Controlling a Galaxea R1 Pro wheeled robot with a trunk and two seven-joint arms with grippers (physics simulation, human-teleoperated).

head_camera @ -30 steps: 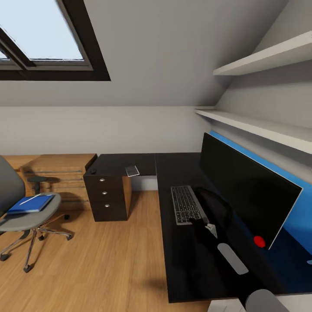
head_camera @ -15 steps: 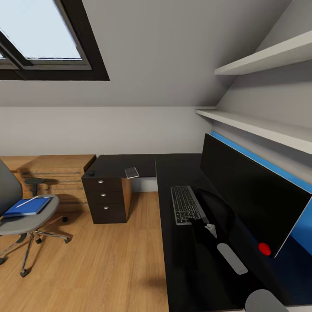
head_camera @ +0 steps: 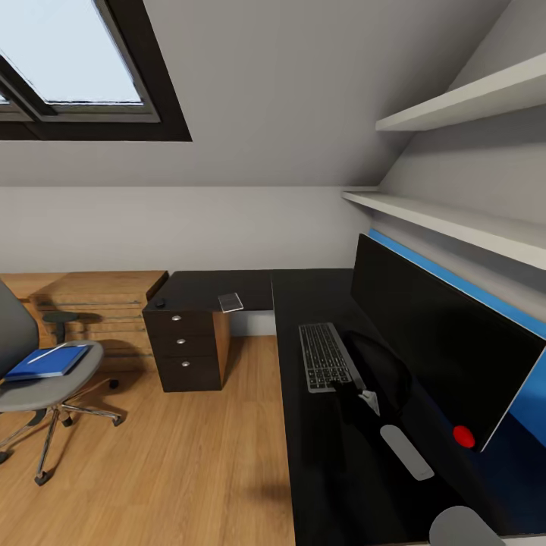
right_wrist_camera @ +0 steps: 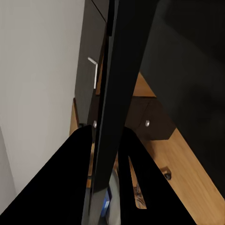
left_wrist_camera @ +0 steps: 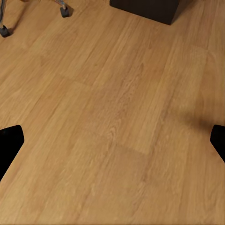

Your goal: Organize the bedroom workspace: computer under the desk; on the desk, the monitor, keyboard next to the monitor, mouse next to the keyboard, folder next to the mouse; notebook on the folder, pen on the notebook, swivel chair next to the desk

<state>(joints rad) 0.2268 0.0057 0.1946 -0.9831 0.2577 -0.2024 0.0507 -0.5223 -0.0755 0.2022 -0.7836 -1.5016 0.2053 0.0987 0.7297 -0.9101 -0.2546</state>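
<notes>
Gripping the keyboard, the right tool (right_wrist_camera: 108,154) stays clamped; left tool (left_wrist_camera: 112,140) wide; nothing has shifted.

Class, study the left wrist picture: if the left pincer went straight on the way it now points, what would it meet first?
The wooden floor. The left pincer, its fingertips wide apart at the picture's edges, points down at bare boards with nothing between. How far off the floor lies is unclear.
</notes>
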